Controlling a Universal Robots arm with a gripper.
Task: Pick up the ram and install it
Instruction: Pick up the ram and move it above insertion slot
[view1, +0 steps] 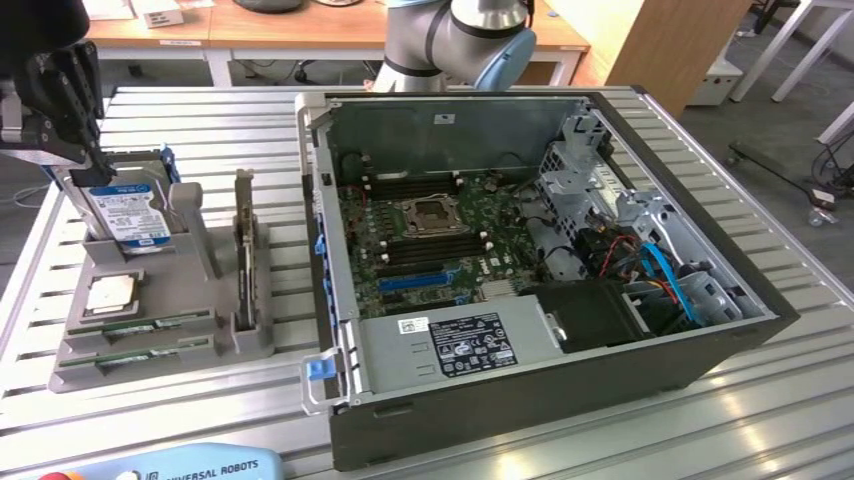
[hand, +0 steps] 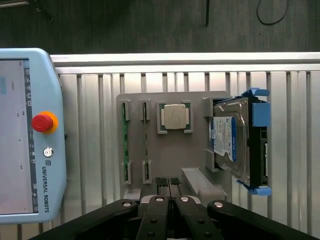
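Claw (hand: 170, 182) pressed together, empty; ram (hand: 125, 135), thin green stick, seemingly on edge in grey holder (hand: 192, 150)

Open computer case (view1: 561, 400) on slatted table (view1: 747, 420), grey holder (view1: 134, 375) beside it, claw (view1: 88, 170) near its hard drive (view1: 131, 215)

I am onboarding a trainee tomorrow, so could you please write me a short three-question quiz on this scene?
1. How many green ram sticks stand in the gray holder?
2. True or false: the gripper is holding one of them.
3. What sits between the sticks and the hard drive? A) the processor B) a fan C) a cable
Key: 1) two; 2) false, it is shut and empty above the holder; 3) A.
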